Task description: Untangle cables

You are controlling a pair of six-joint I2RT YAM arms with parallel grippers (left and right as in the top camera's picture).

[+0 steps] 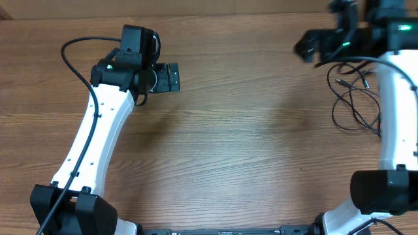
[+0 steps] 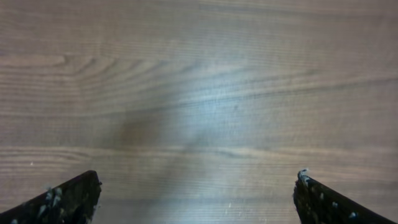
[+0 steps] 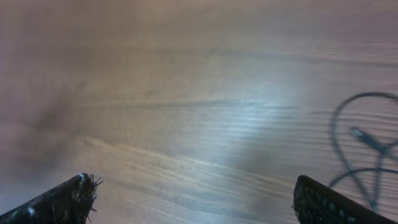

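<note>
Overhead view – left end effector [image 1: 175, 77] sits way off to the left of the right arm [image 1: 395, 111], jaws spread wide and holding nothing. The right end effector [image 1: 305, 47], up by that arm's far end, is wide open too. Loose loops of the cables [image 1: 356, 98] lie on the table [image 1: 248, 143] – just left of that arm.

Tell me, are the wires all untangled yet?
Not yet. Done: nothing that I can see; the cables lie in crossing loops beside the right arm. In hand: nothing, since the left gripper and the right gripper are both open and empty. Left: picking the cords apart and laying each one out separately.
</note>
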